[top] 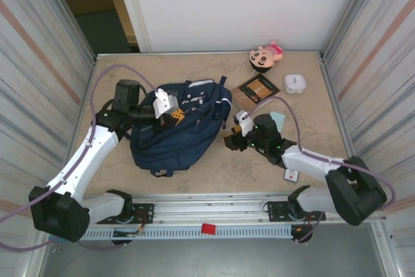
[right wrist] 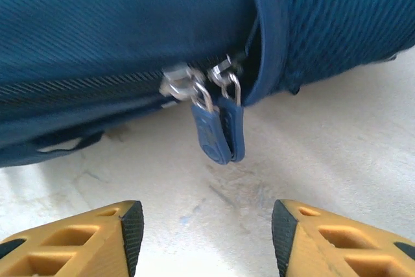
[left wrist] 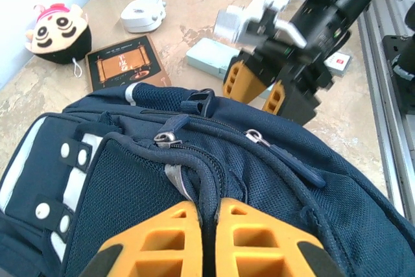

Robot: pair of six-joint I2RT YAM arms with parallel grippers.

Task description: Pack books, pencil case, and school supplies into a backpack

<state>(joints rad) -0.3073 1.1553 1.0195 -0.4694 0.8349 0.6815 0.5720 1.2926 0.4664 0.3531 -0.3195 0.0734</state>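
Backpack (top: 178, 128) fabric ridge pinched in clenched left gripper (left wrist: 207, 215), right gripper (right wrist: 207, 225) spread empty before backpack's zipper pulls (right wrist: 217, 128), pencil case (left wrist: 209, 56) beyond backpack, half hidden.

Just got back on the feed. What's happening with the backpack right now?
The left gripper is shut on a ridge of fabric on top of the backpack, holding it. The right gripper is open at the backpack's side, with the two zipper pulls just ahead of it, untouched. That zip looks closed. The book, the pencil case and a small card lie outside the backpack, not packed yet.
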